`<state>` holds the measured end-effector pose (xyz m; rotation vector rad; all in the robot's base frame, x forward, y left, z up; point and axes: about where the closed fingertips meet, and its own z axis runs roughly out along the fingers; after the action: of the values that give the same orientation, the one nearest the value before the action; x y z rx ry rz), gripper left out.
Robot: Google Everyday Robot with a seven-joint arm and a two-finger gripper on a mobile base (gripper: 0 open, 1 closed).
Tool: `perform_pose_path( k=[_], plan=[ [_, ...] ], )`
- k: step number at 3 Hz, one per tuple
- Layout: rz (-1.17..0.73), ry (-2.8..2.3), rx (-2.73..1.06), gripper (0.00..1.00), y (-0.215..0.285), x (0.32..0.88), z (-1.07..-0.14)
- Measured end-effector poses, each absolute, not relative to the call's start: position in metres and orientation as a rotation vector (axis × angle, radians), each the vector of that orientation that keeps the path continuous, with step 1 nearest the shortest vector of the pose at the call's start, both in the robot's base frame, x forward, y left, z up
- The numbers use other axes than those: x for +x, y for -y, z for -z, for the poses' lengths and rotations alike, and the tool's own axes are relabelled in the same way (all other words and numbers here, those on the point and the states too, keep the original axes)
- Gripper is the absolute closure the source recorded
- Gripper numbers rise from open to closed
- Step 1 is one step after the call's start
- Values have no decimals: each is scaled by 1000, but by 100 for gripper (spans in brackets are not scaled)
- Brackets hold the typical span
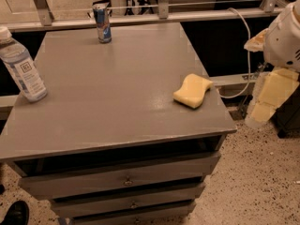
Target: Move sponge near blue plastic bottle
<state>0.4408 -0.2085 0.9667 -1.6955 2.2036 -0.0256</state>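
Note:
The pale yellow sponge lies flat near the right edge of the grey cabinet top. The blue plastic bottle, with a white cap and white label, stands upright at the far left edge of the top. My gripper hangs off the right side of the cabinet, past its edge and well higher than the top. It is to the right of the sponge and not touching it. Nothing is held.
A blue-and-silver can stands at the back of the top, left of centre. Metal rails run behind the cabinet. Drawers face front. A white cable hangs at the right. A dark shoe is at bottom left.

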Motion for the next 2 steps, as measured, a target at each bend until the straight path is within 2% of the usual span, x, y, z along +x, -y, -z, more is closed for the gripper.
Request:
perform_pose_path(
  k=[2],
  plan=[
    [-219, -2053, -1545, 0, 165, 479, -911]
  ],
)
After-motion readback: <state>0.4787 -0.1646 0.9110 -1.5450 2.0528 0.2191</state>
